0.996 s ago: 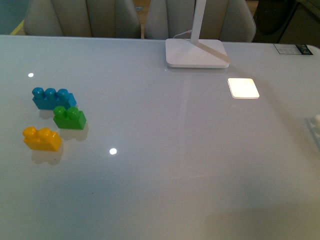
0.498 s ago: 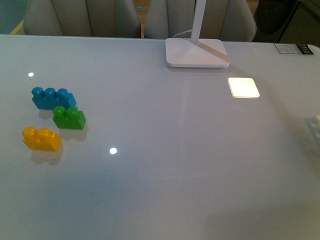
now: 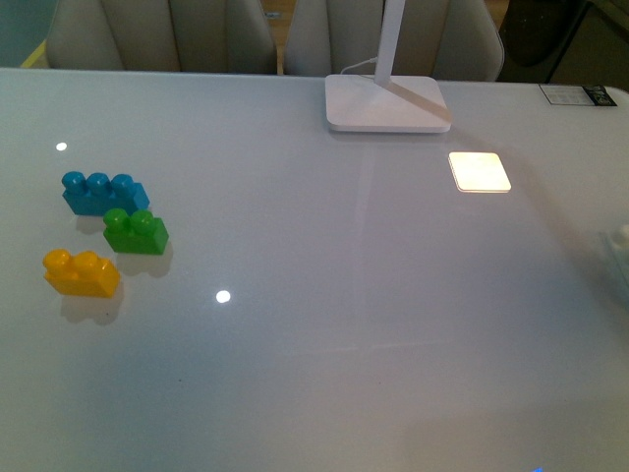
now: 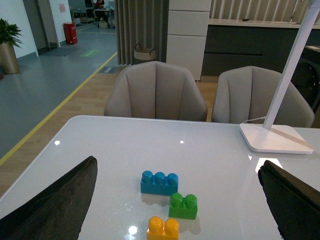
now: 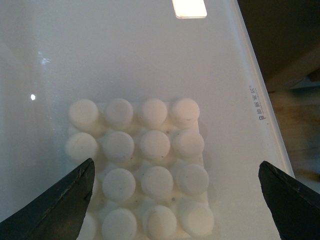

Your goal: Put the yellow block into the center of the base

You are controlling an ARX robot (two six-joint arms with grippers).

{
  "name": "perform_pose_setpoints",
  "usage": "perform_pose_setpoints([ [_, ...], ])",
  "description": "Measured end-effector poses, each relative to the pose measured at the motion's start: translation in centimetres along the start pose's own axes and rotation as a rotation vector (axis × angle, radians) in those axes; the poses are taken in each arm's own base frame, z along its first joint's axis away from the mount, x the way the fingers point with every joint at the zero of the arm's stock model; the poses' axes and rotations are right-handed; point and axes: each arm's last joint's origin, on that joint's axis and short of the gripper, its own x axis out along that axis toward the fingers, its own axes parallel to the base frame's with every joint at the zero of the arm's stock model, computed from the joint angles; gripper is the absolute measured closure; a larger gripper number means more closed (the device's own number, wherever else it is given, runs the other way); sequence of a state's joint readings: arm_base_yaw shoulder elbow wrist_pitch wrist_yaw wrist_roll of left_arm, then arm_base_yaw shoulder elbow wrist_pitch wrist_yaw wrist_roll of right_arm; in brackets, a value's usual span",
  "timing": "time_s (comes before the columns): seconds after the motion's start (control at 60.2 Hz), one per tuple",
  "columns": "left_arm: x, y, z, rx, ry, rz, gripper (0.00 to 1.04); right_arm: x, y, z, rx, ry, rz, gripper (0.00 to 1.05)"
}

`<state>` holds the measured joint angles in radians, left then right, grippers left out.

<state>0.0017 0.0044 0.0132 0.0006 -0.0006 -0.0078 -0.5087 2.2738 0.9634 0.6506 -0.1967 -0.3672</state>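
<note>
Where the right tool (image 5: 175,165) gapes, the base (image 5: 140,167) lies below.

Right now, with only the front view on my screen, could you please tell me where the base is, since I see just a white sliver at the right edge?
Observer: The right wrist view shows the base plainly: a white plate with a four-by-four grid of studs, near the edge of the table.
Operator: Is the right gripper holding anything?
Observer: No, the right gripper is open and empty, with the base showing between its fingers.
Operator: And the left one?
Observer: The left gripper is open too, facing the yellow block.
</note>
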Motion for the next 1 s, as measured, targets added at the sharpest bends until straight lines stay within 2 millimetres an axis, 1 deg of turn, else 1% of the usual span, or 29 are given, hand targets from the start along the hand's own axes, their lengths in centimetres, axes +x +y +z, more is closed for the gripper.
perform_pose_setpoints([
  [0.1, 0.0, 0.0, 0.0, 0.000, 0.000, 0.000, 0.07, 1.2, -0.4, -0.7, 0.010, 0.009, 0.009, 0.09],
  [0.199, 0.0, 0.0, 0.0, 0.000, 0.000, 0.000, 0.07, 2.2, -0.8, -0.9, 0.015, 0.010, 0.016, 0.09],
  [0.382, 0.0, 0.0, 0.0, 0.000, 0.000, 0.000, 0.07, 3.5, -1.1, -0.9, 0.011, 0.007, 0.028, 0.09],
  [0.614, 0.0, 0.0, 0.0, 0.000, 0.000, 0.000, 0.07, 5.0, -1.2, -1.6, -0.001, 0.016, 0.033, 0.09],
  [0.797, 0.0, 0.0, 0.0, 0.000, 0.000, 0.000, 0.07, 5.8, -1.2, -2.7, 0.000, 0.003, 0.017, 0.09],
  [0.896, 0.0, 0.0, 0.0, 0.000, 0.000, 0.000, 0.07, 5.8, -1.0, -2.9, -0.006, -0.003, 0.015, 0.09],
  [0.996, 0.0, 0.0, 0.0, 0.000, 0.000, 0.000, 0.07, 5.7, -0.4, -3.1, -0.024, -0.004, 0.015, 0.09],
])
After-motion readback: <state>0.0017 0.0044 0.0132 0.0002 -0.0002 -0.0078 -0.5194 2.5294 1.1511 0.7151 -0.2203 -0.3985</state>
